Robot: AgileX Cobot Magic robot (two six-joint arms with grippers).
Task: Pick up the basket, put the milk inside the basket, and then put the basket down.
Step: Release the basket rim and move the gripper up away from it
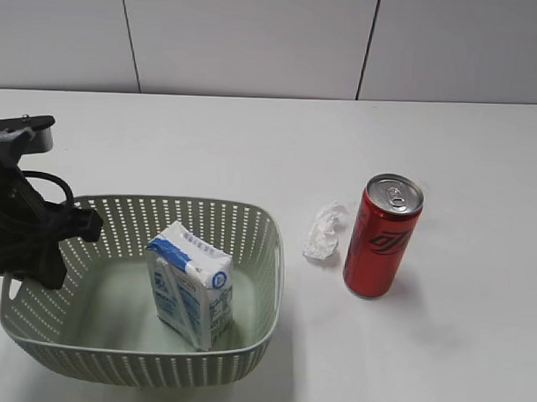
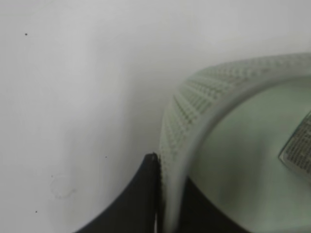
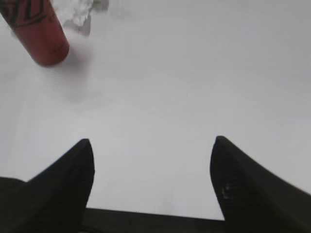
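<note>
Basket (image 1: 261, 280) sat at the near left of the table (image 1: 475, 349) with the milk (image 1: 190, 284) upright inside; the left gripper (image 2: 163, 194) pinched its left wall, the right gripper (image 3: 150, 160) hung wide, farther right stood a red can (image 1: 382, 237) beside crumpled paper (image 1: 325, 230)

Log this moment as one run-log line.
left gripper: shut on basket wall | right gripper: open, empty, over table | milk carton: upright in basket | red soda can: outside

The plain white desk (image 1: 481, 173) carries three things. A pale sage-green perforated plastic basket (image 1: 250, 231) sits left — a crumpled white tissue (image 1: 325, 231) and tall red soda can (image 1: 382, 237) right.
</note>
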